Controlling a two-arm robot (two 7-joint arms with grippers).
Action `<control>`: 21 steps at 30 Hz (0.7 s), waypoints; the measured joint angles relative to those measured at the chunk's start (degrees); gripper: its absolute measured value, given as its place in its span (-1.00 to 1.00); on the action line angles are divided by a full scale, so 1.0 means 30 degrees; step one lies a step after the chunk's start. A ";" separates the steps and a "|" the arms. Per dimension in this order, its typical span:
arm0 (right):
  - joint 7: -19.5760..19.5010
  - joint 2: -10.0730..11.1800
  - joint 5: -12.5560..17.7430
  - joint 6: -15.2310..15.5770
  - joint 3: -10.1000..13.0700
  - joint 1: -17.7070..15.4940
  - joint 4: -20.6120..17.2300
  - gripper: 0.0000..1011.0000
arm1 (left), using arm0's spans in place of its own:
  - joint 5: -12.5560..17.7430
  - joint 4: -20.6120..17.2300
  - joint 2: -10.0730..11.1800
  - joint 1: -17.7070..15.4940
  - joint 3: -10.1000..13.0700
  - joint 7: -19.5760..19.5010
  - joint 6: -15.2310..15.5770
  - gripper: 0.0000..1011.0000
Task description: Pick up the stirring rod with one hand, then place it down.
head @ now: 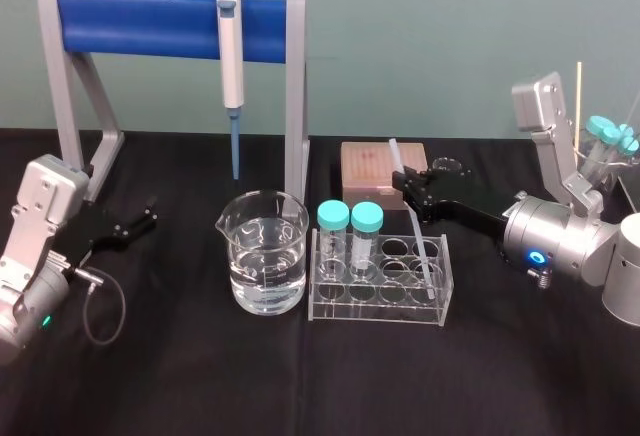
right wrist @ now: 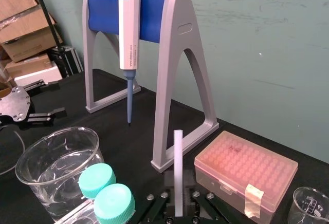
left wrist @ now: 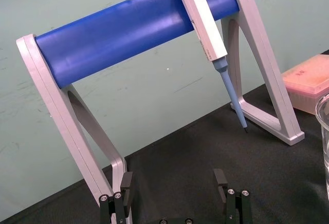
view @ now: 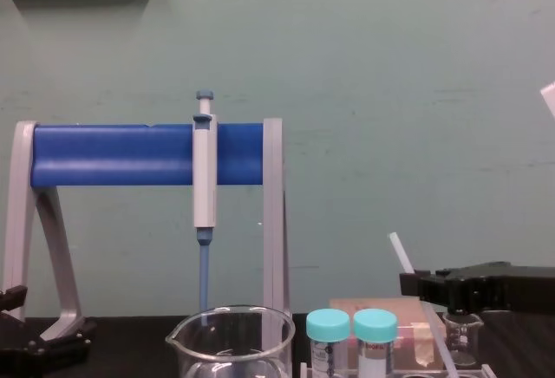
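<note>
By the tabletop's left edge the left gripper [head: 143, 216] idles, fingers spread on nothing. Mid-tabletop the rod [head: 421, 246] leans, low end down in the rack [head: 375, 308], and the right gripper [head: 408, 188] pinches it near the top. It looks light, stiff, slick and probably brittle, so that high, gentle pinch seems right.

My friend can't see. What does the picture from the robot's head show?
The right claw grips the stirring rod, which leans in a clear rack beside a glass beaker. The left claw waits open at far left.
</note>
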 joint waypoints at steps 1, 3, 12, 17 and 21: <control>-0.0001 0.0000 0.0000 -0.0001 0.0000 0.0000 0.0000 -0.80 | 0.0001 0.0000 0.0000 0.0000 0.0000 0.0000 0.0001 0.98; -0.0002 0.0000 0.0001 0.0000 0.0000 0.0000 -0.0001 -0.87 | 0.0001 0.0001 0.0000 -0.0001 0.0001 0.0000 0.0001 0.98; -0.0002 0.0000 -0.0002 0.0000 0.0000 0.0000 0.0000 -0.87 | 0.0002 0.0000 0.0000 0.0000 0.0000 0.0000 0.0001 0.98; -0.0002 -0.0009 -0.0005 -0.0126 0.0032 -0.0045 -0.0001 -0.87 | 0.0001 0.0000 -0.0001 0.0000 0.0001 0.0000 0.0000 0.98; -0.0046 -0.0148 0.0003 -0.1226 0.0407 -0.0447 -0.0086 -0.87 | 0.0002 0.0001 0.0000 0.0000 0.0000 0.0000 0.0000 0.98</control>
